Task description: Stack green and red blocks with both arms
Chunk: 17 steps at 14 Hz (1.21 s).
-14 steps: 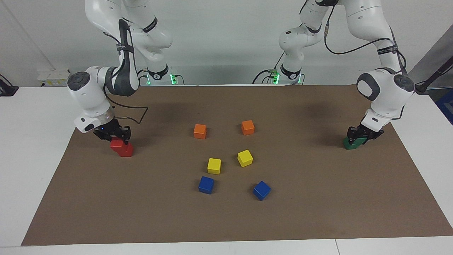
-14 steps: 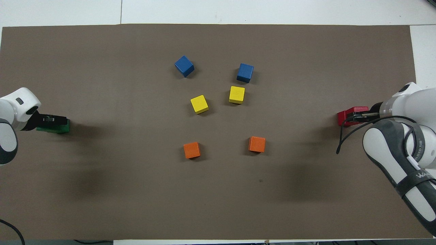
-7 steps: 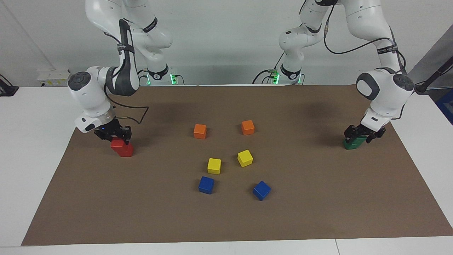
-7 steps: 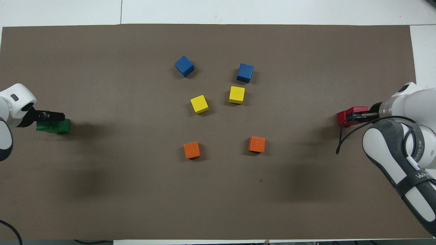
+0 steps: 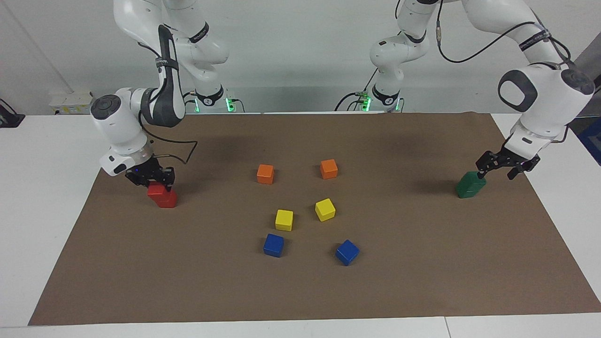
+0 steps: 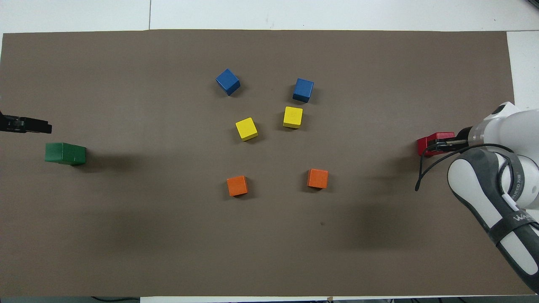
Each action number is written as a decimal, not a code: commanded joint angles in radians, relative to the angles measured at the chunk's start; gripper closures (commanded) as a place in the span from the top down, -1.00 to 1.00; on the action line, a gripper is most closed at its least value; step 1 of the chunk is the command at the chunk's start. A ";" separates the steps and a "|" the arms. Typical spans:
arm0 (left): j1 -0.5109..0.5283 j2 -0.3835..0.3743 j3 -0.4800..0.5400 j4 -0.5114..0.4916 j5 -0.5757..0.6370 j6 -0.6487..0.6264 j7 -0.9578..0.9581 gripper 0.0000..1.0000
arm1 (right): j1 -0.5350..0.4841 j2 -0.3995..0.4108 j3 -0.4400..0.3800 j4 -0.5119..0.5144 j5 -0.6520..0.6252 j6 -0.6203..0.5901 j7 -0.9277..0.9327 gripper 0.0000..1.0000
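Two red blocks are stacked at the right arm's end of the mat. The upper red block [image 5: 155, 189] sits askew on the lower red block [image 5: 166, 200]. My right gripper [image 5: 151, 181] is shut on the upper one. In the overhead view the red stack [image 6: 426, 145] shows under the right gripper [image 6: 442, 144]. The two green blocks [image 5: 469, 185] stand stacked at the left arm's end and show in the overhead view [image 6: 65, 153]. My left gripper [image 5: 497, 170] is open and empty, raised just above and beside the green stack. Only its tips [image 6: 25, 125] show in the overhead view.
Two orange cubes [image 5: 265, 173] [image 5: 328, 169], two yellow cubes [image 5: 284, 219] [image 5: 325, 209] and two blue cubes [image 5: 273, 245] [image 5: 347, 252] lie in the middle of the brown mat [image 5: 422, 281]. White table surrounds the mat.
My left gripper let go of the upper green block, opened and rose away from the green stack toward the table's edge. The right gripper stayed on the upper red block.
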 commanded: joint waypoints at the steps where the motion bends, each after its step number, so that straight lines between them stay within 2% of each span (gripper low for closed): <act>1: -0.010 -0.081 0.007 0.008 -0.017 -0.063 0.004 1.00 | -0.005 -0.023 0.007 -0.037 0.015 0.022 -0.004 -1.00; 2: -0.012 -0.104 0.007 0.013 -0.017 -0.095 0.002 1.00 | -0.005 -0.022 0.007 -0.037 0.015 0.022 -0.004 -0.96; 3: -0.012 -0.127 0.006 0.016 -0.019 -0.127 -0.008 1.00 | -0.005 -0.022 0.007 -0.037 0.015 0.022 -0.004 -0.70; 5: -0.038 -0.156 0.006 0.019 -0.018 -0.173 -0.083 1.00 | -0.003 -0.022 0.007 -0.037 0.015 0.022 -0.002 0.27; 6: -0.049 -0.162 0.006 0.019 -0.017 -0.189 -0.131 1.00 | -0.003 -0.022 0.007 -0.035 0.015 0.022 -0.002 0.46; 13: -0.078 -0.210 0.004 0.020 -0.017 -0.269 -0.188 1.00 | -0.003 -0.020 0.007 -0.029 0.015 0.022 0.019 0.59; 17: -0.107 -0.207 0.001 0.036 -0.019 -0.267 -0.219 1.00 | 0.024 -0.010 0.012 0.035 0.015 0.001 0.062 0.92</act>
